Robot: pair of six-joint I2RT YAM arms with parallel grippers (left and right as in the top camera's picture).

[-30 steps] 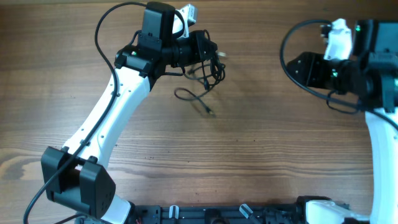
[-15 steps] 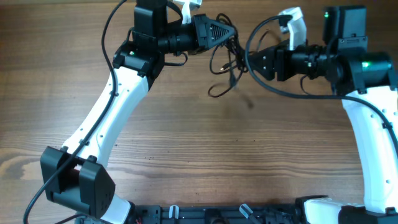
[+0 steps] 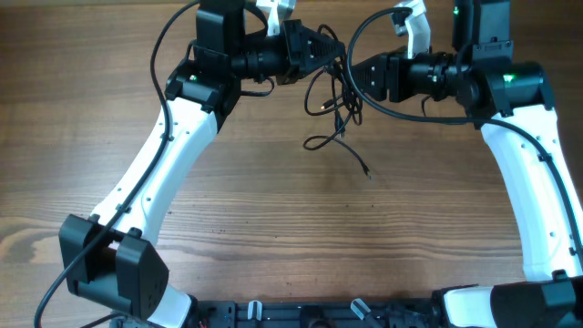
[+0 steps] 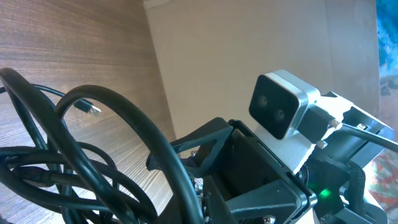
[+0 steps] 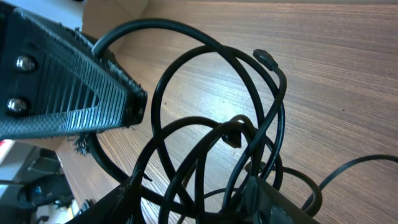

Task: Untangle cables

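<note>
The cables are a tangled bundle of thin black cords held off the wooden table between my two grippers at the far centre. One loose tail hangs down to a plug end. My left gripper is shut on the top of the bundle. My right gripper faces it from the right, open, with several loops between its fingers. In the right wrist view the loops cross between my right gripper's fingers, and the left gripper's ribbed finger is at the left. In the left wrist view the cables fill the foreground.
The right arm's thick fixed wire loops near the bundle, and the left arm's wire arcs at the far left. The right wrist camera sits close in front of the left wrist. Wall and table's far edge lie just behind.
My left gripper lifted the cables and carried them right. My right arm swung left to meet them, and the bundle now hangs between both grippers with one tail stretched lower.
</note>
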